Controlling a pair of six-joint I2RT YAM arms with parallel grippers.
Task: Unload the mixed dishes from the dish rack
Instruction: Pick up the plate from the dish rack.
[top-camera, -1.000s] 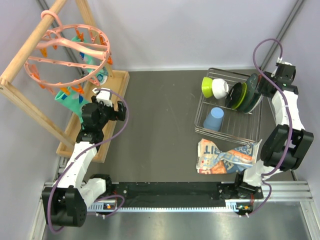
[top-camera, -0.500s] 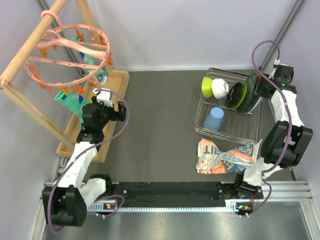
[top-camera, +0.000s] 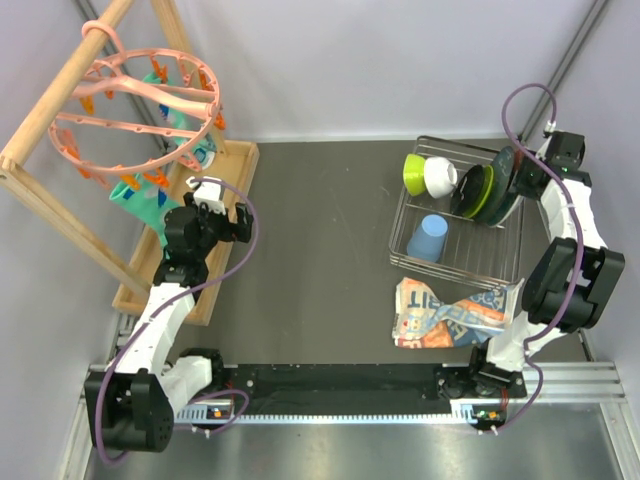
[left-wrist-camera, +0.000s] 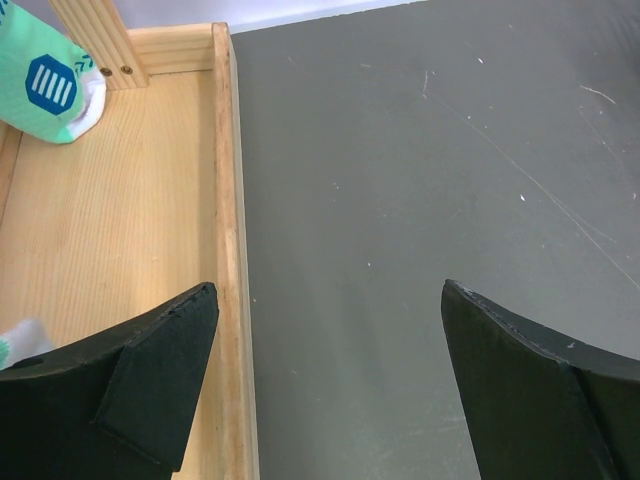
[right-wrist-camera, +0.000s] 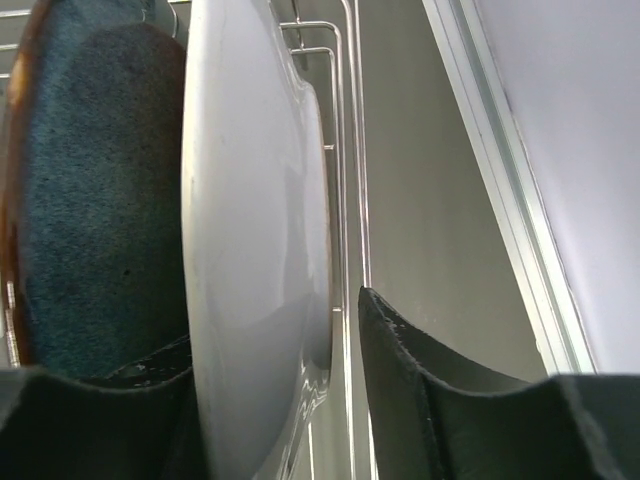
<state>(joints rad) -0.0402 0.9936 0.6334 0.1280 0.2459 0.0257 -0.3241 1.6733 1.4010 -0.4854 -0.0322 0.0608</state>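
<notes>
The wire dish rack (top-camera: 402, 215) stands at the right. It holds a lime-green bowl (top-camera: 414, 173), a small white bowl (top-camera: 440, 176), a light blue cup (top-camera: 430, 238), a lime-green plate (top-camera: 487, 196) and the dark teal plate (top-camera: 506, 172) on edge. My right gripper (top-camera: 527, 176) is at the rack's back right corner. In the right wrist view it is closing (right-wrist-camera: 270, 340) and straddles the rim of a pale plate (right-wrist-camera: 255, 230), which stands beside the teal plate (right-wrist-camera: 95, 190); its right finger (right-wrist-camera: 420, 380) is apart from the plate. My left gripper (top-camera: 215, 220) is open and empty (left-wrist-camera: 328, 300).
A crumpled printed packet (top-camera: 450, 312) lies just in front of the rack. A wooden frame with a pink clip ring (top-camera: 140, 95) and its wooden tray (left-wrist-camera: 120, 230) stand at the left, with a green and white sock (left-wrist-camera: 45, 85). The side wall is close behind the right arm.
My right gripper has shifted a little further onto the upright plates at the rack's back right. The left arm has not moved.
</notes>
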